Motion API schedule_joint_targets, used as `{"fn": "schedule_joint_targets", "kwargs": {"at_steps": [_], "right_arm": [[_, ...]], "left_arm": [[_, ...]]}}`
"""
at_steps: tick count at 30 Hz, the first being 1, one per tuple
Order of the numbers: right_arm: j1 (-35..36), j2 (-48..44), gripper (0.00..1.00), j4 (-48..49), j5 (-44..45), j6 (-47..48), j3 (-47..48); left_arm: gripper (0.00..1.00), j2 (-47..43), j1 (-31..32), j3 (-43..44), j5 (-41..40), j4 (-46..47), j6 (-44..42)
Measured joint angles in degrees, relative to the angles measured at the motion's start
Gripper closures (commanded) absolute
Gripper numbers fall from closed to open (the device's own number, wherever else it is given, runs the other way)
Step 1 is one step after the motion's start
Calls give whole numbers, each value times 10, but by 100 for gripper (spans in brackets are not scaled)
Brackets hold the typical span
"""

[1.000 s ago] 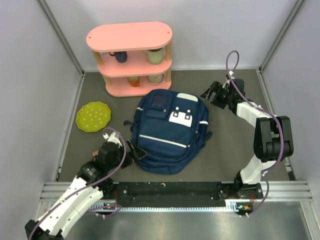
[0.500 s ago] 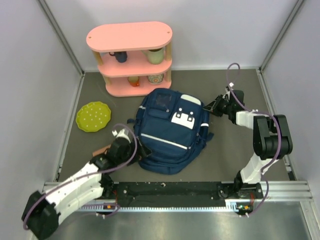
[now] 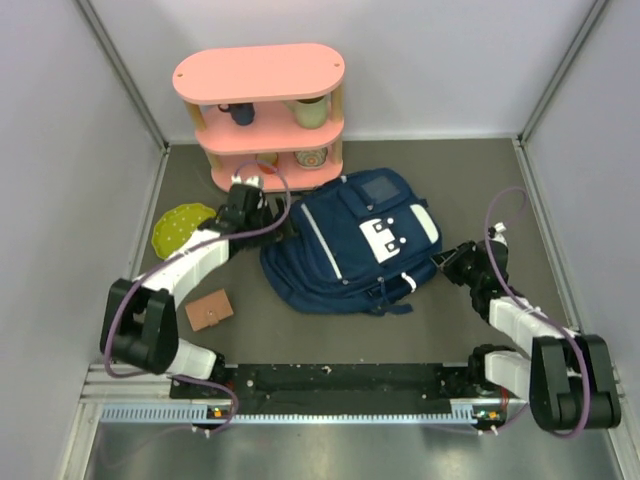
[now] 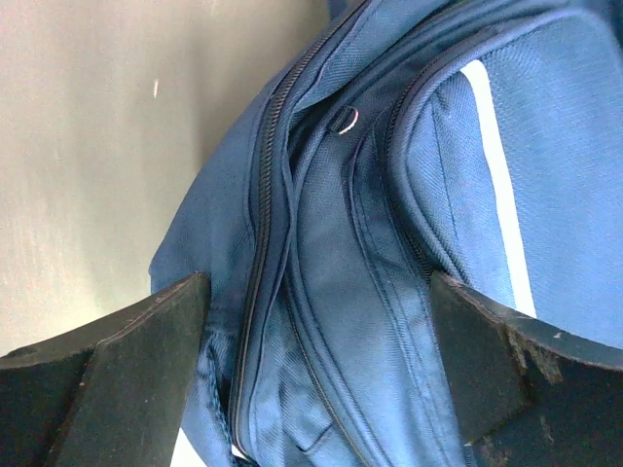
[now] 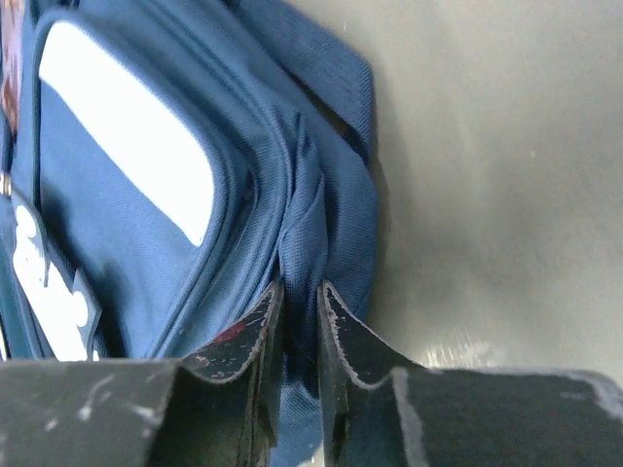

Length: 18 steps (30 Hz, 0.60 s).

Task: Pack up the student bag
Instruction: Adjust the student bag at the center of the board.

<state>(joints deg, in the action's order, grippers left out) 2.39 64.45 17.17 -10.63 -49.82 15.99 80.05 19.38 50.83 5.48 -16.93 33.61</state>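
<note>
The student bag (image 3: 345, 245), navy with white stripes and white patches, lies flat in the middle of the table, its top end toward the back right. My left gripper (image 3: 263, 207) is at the bag's upper left edge. In the left wrist view its fingers (image 4: 146, 350) are closed on the bag's thick zipped side (image 4: 321, 243). My right gripper (image 3: 448, 262) is at the bag's right edge. In the right wrist view it (image 5: 302, 297) is shut on a fold of the bag's blue fabric (image 5: 311, 204).
A pink three-tier shelf (image 3: 260, 75) holding cups stands at the back, close behind the left gripper. A green plate (image 3: 175, 228) lies at the left, partly under the left arm. A small brown wallet-like thing (image 3: 210, 310) lies near the front left.
The bag has turned and shifted toward the back right. The left arm swung from the front up to the bag's upper left edge. The right gripper came forward and shut on the bag's edge.
</note>
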Motion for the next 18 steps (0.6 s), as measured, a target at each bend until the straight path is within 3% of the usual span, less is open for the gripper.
{"fn": "schedule_joint_targets", "kwargs": {"at_steps": [3,10,18], "right_arm": [[2,-51,84,-49,-9,-1,-10],[21,-193,43,-200,-60,31,-3],[24,-287,41,-303,-24,53,53]], "left_arm": [[1,27,-8,66,0,5,-27],[1,-11,-5,64,-1,6,-38],[1,-136,5,16,-29,-45,-46]]}}
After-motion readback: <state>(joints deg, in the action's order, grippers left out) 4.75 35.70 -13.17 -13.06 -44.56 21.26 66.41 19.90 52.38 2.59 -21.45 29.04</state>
